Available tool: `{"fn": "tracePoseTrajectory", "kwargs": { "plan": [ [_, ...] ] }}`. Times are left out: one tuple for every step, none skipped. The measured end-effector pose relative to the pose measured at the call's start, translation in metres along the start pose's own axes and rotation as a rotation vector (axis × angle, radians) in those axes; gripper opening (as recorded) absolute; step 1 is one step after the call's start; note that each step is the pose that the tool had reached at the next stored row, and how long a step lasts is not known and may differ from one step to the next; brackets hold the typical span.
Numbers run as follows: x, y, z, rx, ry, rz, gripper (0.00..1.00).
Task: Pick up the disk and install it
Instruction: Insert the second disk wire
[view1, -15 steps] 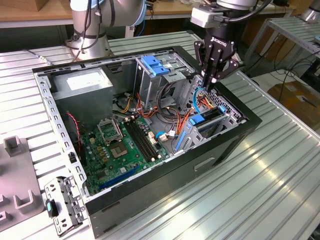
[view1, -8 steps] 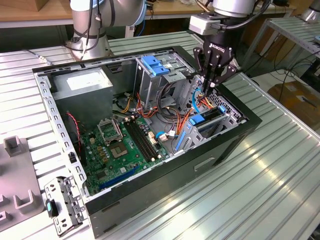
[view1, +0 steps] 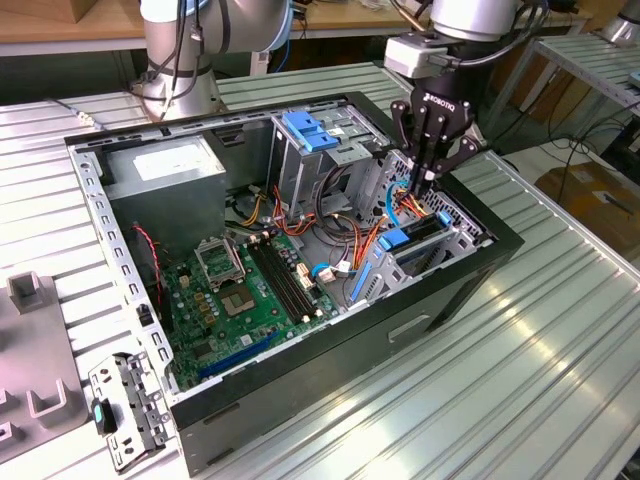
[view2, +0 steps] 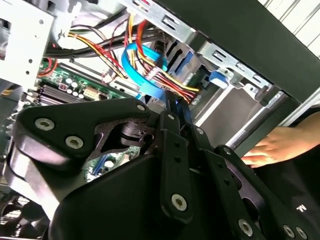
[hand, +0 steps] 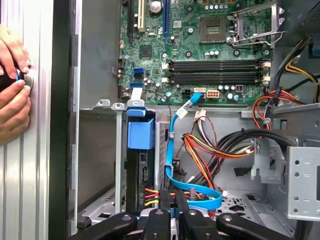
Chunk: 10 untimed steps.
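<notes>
Our gripper (view1: 425, 185) hangs with fingers closed on a cable, over the drive bay where the disk (hand: 140, 165) already sits; we judge installation nearly finished.

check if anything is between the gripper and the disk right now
Yes. In the first wrist view the light-blue cable and a bundle of red, yellow and orange wires run between the gripper and the disk, which stands in its bay.
</notes>
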<state>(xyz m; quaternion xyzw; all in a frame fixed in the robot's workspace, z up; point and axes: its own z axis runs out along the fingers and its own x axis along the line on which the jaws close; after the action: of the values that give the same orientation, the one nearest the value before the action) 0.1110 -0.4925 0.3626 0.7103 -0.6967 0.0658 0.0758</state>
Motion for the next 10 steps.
{"fn": "tracePoseTrajectory", "kwargs": {
  "plan": [
    [0.0020, 0.0005, 0.0006, 0.0013, -0.0006, -0.004, 0.16],
    [0.0031, 0.0009, 0.0009, 0.0022, -0.0016, -0.008, 0.16],
    [0.0043, 0.0018, 0.0015, 0.0039, -0.0061, -0.015, 0.16],
    [0.0049, 0.0027, 0.0019, 0.0047, -0.0099, -0.019, 0.16],
    [0.0055, 0.0037, 0.0024, 0.0055, -0.0141, -0.022, 0.16],
    [0.0059, 0.0044, 0.0028, 0.0062, -0.0173, -0.024, 0.16],
    [0.0065, 0.0052, 0.0032, 0.0070, -0.0207, -0.027, 0.16],
    [0.0075, 0.0067, 0.0040, 0.0085, -0.0263, -0.031, 0.16],
    [0.0081, 0.0075, 0.0044, 0.0094, -0.0289, -0.034, 0.16],
    [0.0087, 0.0083, 0.0049, 0.0105, -0.0309, -0.036, 0.16]
  ]
}}
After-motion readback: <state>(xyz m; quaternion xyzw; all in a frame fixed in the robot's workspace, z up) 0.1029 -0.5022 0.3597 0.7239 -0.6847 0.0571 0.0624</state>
